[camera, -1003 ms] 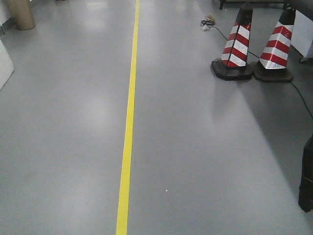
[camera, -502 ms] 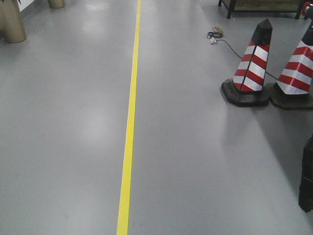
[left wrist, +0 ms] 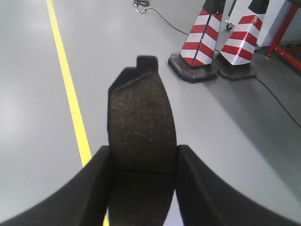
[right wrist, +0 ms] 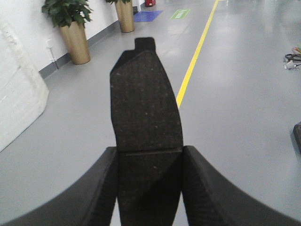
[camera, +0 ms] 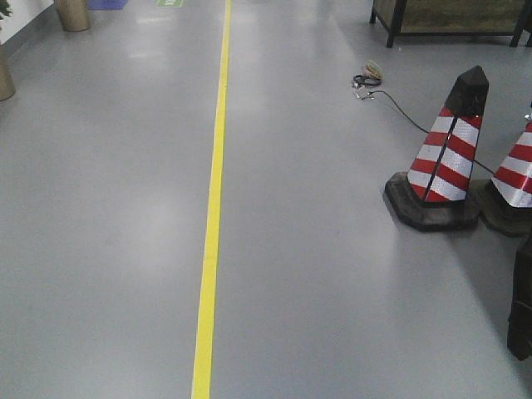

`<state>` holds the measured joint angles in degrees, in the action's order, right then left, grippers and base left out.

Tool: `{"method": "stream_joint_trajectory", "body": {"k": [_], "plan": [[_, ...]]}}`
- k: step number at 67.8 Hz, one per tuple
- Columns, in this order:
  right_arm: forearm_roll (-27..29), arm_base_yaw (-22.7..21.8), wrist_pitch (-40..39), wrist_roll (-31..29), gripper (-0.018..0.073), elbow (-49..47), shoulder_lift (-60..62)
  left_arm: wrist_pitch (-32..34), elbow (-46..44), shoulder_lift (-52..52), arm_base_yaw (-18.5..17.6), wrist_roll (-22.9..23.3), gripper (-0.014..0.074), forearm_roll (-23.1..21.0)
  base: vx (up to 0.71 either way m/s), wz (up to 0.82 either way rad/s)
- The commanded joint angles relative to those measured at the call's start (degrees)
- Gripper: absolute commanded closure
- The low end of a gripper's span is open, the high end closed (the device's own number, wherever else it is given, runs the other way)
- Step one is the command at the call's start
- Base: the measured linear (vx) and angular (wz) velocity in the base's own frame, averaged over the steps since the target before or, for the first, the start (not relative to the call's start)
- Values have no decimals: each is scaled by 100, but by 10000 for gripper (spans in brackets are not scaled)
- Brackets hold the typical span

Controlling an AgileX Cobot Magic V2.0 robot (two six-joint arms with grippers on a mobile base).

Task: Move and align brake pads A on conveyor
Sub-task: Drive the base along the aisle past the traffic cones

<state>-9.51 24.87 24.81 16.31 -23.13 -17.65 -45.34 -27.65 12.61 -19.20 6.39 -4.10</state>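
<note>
Shift since earlier: cones have slid down and toward 3 o'clock in the front view, more of a dark bench-like frame has come in at the top; the view looks to be sweeping or rolling over the floor.
Left gripper: shut and empty, fingertips pointing to 12 o'clock.
Right gripper: shut and empty the same way, fingertips to 12 o'clock.
Why held so: probably keeping the empty grippers shut suits moving over the floor.
Conveyor: not in any view; no belt shows, so the empty grippers are well clear of it.
Floor (camera: 332, 291): smooth grey under both grippers.
Yellow line (camera: 212, 208): runs from 6 to 12 o'clock in the front view.
Striped cone (camera: 445, 162): at 3 o'clock, cable (camera: 399, 112) trailing behind it.
Potted plant (right wrist: 70, 28): at 10 o'clock in the right wrist view.
Stage: likely transit, placing not yet begun.
</note>
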Motion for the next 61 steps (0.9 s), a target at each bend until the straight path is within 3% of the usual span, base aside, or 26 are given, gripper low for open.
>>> {"method": "stream_joint_trajectory", "body": {"k": [1, 61], "plan": [[-76, -27, -564, -16, 564, -184, -38, 527, -154, 89, -16, 49, 603, -52, 75, -12], [-76, -27, -564, -16, 564, -184, -38, 533, -154, 89, -16, 49, 603, -52, 67, -3]]}}
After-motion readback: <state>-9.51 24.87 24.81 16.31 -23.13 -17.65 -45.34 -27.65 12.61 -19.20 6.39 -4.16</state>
